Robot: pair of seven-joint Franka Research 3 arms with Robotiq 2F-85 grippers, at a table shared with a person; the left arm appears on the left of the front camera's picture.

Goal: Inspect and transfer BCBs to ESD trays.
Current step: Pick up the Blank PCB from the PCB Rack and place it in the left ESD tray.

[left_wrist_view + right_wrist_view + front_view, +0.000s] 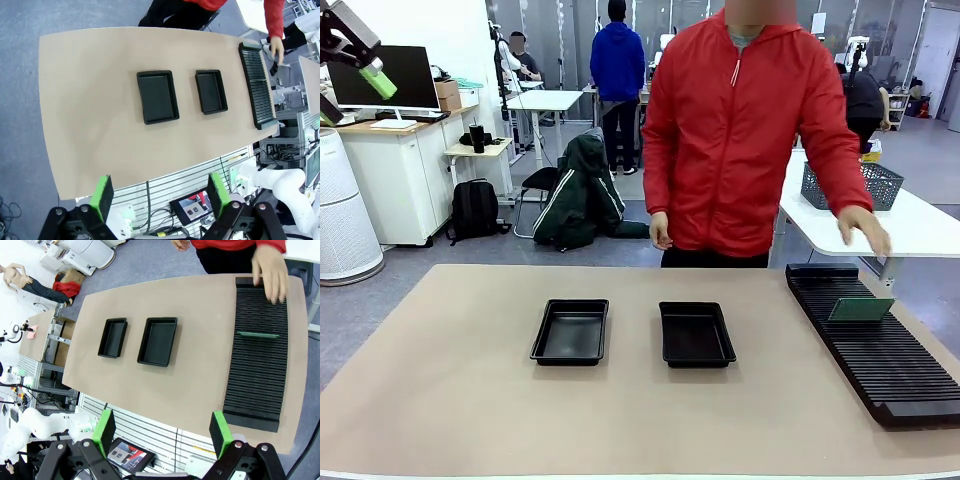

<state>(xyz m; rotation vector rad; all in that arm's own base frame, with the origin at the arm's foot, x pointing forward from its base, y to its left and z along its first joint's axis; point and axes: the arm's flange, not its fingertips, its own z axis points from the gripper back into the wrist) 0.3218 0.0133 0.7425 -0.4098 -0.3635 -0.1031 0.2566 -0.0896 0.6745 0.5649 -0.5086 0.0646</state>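
Your coming move turns on the board (257,334). It stands on edge in a slot of the rack (257,385), in the part of the rack toward the person. Its long axis runs across the rack, along the ribs. From the wrist camera of your right fingers (218,432) it reads as a thin green line, ahead of that pad and well below it. That line runs the same way as the gap between your two pads. My judgement is that the wrist needs about a quarter turn before the pads can close on the board's two faces.

The rack lies along the right side of the surface (450,400), so your right arm is the nearer one. Your left fingers (102,196) hang high on the side of the trays away from the rack, well apart from it. Both sets of fingers are spread wide and hold nothing.

The person's hand (270,272) is over the rack's far end, beyond the board. I cannot tell whether it touches the rack, so allow for it.

Count:
- One board.
- One rack.
- Two trays, both bare: one nearer the rack (158,341), one just beyond it (113,337). They lie side by side, apart, with their long axes parallel to the rack.
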